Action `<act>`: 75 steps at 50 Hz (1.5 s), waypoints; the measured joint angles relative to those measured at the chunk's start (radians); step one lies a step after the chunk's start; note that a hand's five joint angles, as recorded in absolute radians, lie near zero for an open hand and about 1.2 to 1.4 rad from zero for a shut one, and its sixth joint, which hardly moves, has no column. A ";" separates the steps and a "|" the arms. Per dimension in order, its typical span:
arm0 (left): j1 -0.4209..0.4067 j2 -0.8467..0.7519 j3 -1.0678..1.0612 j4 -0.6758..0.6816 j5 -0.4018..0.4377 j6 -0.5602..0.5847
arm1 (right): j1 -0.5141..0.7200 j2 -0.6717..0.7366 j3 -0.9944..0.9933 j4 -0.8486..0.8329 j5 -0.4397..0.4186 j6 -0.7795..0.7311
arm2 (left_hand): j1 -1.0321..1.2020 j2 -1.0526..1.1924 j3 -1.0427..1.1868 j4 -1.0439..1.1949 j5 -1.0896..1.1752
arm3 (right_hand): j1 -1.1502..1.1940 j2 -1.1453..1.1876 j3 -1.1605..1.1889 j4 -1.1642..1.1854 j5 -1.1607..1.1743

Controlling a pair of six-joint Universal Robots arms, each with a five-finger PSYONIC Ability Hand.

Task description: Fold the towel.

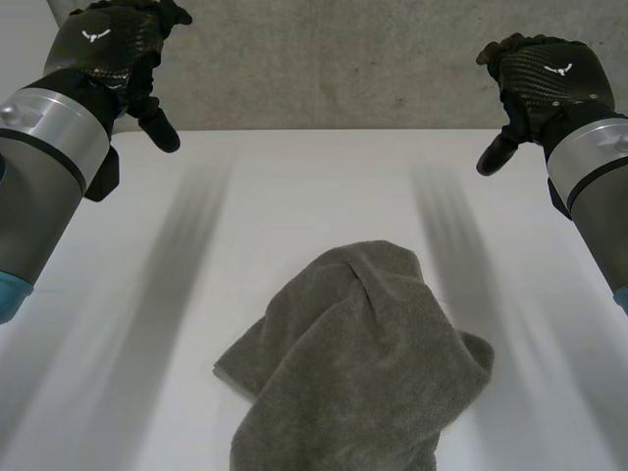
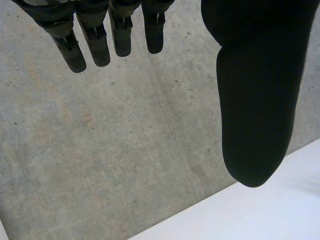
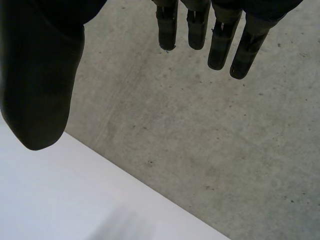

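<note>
One grey towel, one white table, two hands: left hand, right hand.

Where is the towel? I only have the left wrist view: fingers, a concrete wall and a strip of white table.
Observer: The towel lies in a crumpled, unfolded heap on the table, at its near side, about midway between the two arms.
Operator: Is either hand on it?
Observer: No. The left hand and the right hand are both up by the table's far edge, well apart from the towel.
Operator: Is the right hand ready to grasp?
Observer: Its fingers are straight and hold nothing, so it looks open.
</note>
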 measured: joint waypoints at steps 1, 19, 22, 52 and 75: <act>-0.001 0.000 -0.004 0.001 0.002 0.000 | 0.000 0.000 0.000 0.003 -0.004 -0.004 | -0.002 -0.001 -0.001 -0.002 0.000 | 0.000 0.000 0.000 0.000 0.000; -0.136 -0.347 0.030 0.049 0.156 0.023 | -0.055 0.059 0.186 0.242 -0.165 -0.053 | -0.009 -0.010 -0.009 -0.010 0.000 | 0.000 0.000 0.000 0.000 0.000; -0.147 -0.418 0.057 0.050 0.188 0.039 | -0.056 0.066 0.253 0.218 -0.172 -0.018 | -0.009 -0.010 -0.009 -0.010 0.000 | 0.000 0.000 0.000 0.000 0.000; -0.209 -0.627 0.204 0.069 0.179 0.258 | -0.046 0.253 0.170 0.084 -0.234 0.070 | 0.938 0.979 0.979 0.983 0.783 | 1.073 1.061 1.096 1.074 1.075; -0.107 -0.026 -0.312 0.402 -0.074 0.032 | 0.090 0.086 -0.011 -0.045 -0.394 -0.094 | 0.938 0.994 0.996 0.998 0.788 | 1.079 1.089 1.096 1.074 1.100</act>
